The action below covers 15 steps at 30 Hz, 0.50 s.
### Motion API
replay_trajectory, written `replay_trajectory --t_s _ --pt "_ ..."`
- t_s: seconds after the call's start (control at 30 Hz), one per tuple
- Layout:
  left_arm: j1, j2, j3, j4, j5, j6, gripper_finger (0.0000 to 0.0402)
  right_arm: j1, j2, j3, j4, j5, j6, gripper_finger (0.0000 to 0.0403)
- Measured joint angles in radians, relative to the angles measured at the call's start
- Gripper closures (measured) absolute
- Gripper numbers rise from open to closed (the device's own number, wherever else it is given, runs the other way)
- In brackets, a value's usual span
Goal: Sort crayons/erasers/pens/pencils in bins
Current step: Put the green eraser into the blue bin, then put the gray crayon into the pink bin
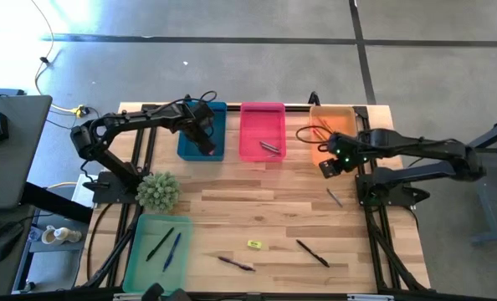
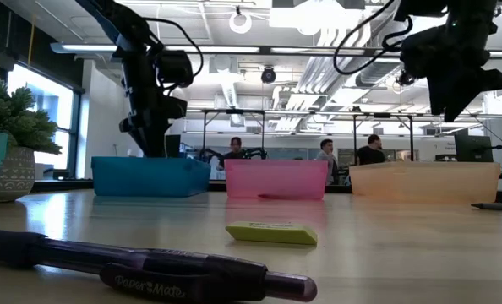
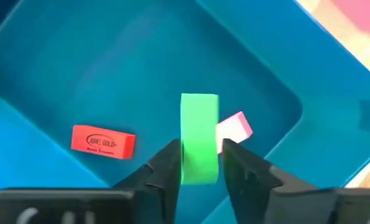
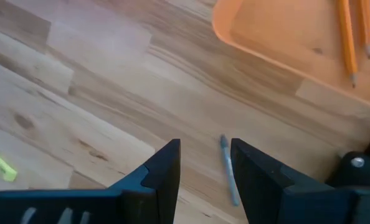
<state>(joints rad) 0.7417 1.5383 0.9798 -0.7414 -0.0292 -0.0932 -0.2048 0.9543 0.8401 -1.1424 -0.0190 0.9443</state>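
Note:
My left gripper is over the dark blue bin and is shut on a green eraser. A red eraser and a pink eraser lie on the bin's floor. My right gripper is open and empty above the table, just near of the orange bin, which holds orange pencils. A slim grey stick lies on the wood below its fingers. A yellow eraser and two dark pens lie near the front edge. My left gripper pinches the green eraser by its two long narrow sides between the two fingers. The fingers point down into the blue bin. The eraser lies flat in the hold, and its far end sticks out past the fingertips, above the bin's floor.
The pink bin between the blue and orange ones holds a few slim grey sticks. The mint green bin at the front left holds two pens. A spiky green plant stands by the left edge.

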Motion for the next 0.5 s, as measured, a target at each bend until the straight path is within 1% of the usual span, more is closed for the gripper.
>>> replay_trajectory --t_s 0.17,0.3,0.4,0.5 --pt "0.012 0.0 0.002 -0.009 0.0 0.005 0.0237 0.087 0.0 -0.025 0.016 0.045 0.15 0.0269" --pt "0.013 0.0 0.026 -0.051 -0.008 0.044 0.0197 0.154 0.0 -0.025 0.018 0.1 0.236 0.0269" --pt "0.013 0.0 0.055 -0.092 -0.008 0.08 0.0182 0.195 0.0 -0.025 0.003 0.152 0.258 0.0269" --pt "0.013 0.0 0.095 -0.14 -0.007 0.105 0.018 0.222 0.002 -0.025 -0.03 0.169 0.27 0.0269"
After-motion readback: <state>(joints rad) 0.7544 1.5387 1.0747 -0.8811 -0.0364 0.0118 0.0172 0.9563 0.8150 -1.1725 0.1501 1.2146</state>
